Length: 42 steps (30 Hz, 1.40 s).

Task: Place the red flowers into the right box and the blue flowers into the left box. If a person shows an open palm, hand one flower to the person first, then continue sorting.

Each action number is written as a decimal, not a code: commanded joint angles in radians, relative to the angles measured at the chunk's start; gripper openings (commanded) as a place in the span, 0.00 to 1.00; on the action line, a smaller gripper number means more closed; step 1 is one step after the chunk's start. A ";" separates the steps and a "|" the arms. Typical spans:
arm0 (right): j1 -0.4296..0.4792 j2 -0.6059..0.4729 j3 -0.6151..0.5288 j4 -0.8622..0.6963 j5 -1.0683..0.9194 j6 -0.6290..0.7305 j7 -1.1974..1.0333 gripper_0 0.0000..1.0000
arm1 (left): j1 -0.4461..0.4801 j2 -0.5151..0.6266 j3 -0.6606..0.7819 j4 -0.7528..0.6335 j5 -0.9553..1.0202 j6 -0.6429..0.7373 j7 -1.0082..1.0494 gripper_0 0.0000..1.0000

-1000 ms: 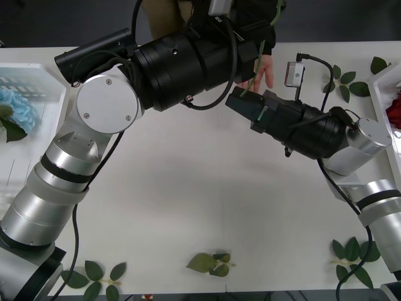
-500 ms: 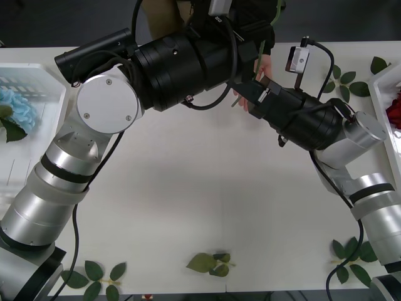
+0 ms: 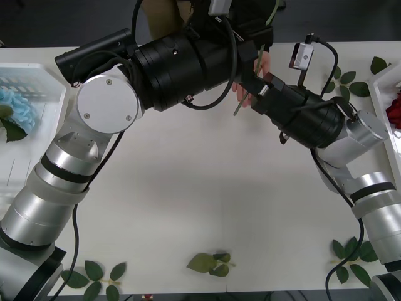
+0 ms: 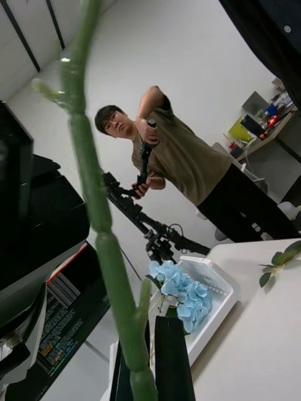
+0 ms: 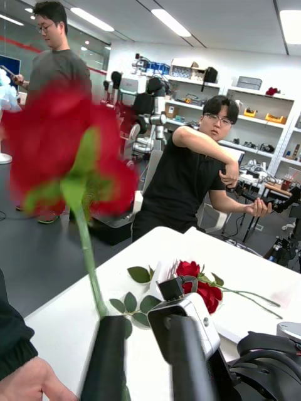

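Note:
A red flower (image 5: 63, 150) stands upright at the table's far middle, beside a person's open hand (image 3: 265, 64). Its green stem (image 3: 241, 103) runs down to my left gripper (image 5: 147, 326), which is opening to let it go. My right gripper (image 3: 254, 91) has reached the same stem (image 4: 94, 207) lower down and is shut on it. The flower's head is past the top edge of the front view. A blue flower (image 3: 14, 110) lies in the left box (image 3: 44, 81). More red flowers (image 3: 395, 110) lie in the right box (image 3: 382, 88).
My left forearm (image 3: 182, 63) spans the far half of the table, above its surface. Loose leaf sprigs lie at the near edge (image 3: 213, 263), the near left (image 3: 94, 276), the near right (image 3: 351, 257) and the far right (image 3: 344, 81).
My right arm has swung forward and tilted up, bringing its gripper onto the stem by the hand. The left arm, the stem and the hand have stayed where they were.

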 commanded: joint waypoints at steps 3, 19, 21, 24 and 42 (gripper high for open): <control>-0.037 0.023 -0.024 -0.023 -0.012 -0.009 -0.007 0.00 | 0.012 -0.015 -0.012 -0.002 -0.005 -0.012 -0.026 1.00; -0.151 0.000 -0.247 -0.023 0.564 -0.006 -0.265 0.00 | 0.012 0.477 0.017 0.062 0.352 0.107 0.017 1.00; -0.178 0.000 -0.275 -0.023 0.631 -0.006 -0.337 0.00 | 0.012 0.557 0.044 0.105 0.404 0.226 0.019 1.00; -0.235 0.000 -0.313 -0.023 0.746 -0.006 -0.451 0.00 | 0.010 0.670 0.094 0.193 0.450 0.416 0.017 1.00; -0.342 0.015 -0.071 -0.474 1.548 -0.040 -1.308 0.00 | 0.101 0.443 0.648 0.723 0.502 1.084 -0.497 1.00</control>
